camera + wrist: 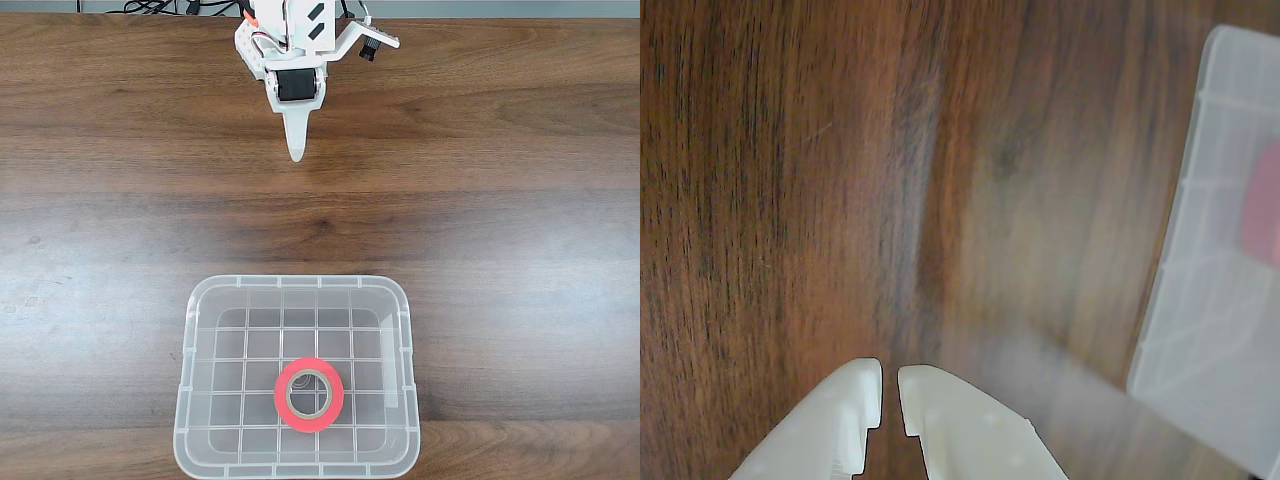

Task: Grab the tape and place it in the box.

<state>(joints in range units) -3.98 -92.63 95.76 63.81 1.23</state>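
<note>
The tape (309, 394) lay flat inside the box (198, 310), seemingly delivered, so the empty hand (890, 400), fingers nearly pressed together, hung well apart from the box.

Dark wood-grain surface (520, 260) seen in the fixed view. The clear box (190, 400) rests directly on it, near the lower edge.

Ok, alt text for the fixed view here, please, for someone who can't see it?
A red tape roll lies flat inside a clear plastic box near the bottom edge of a wooden table. The white arm's hand is at the top, well away from the box, holding nothing, its fingers nearly together.
</note>
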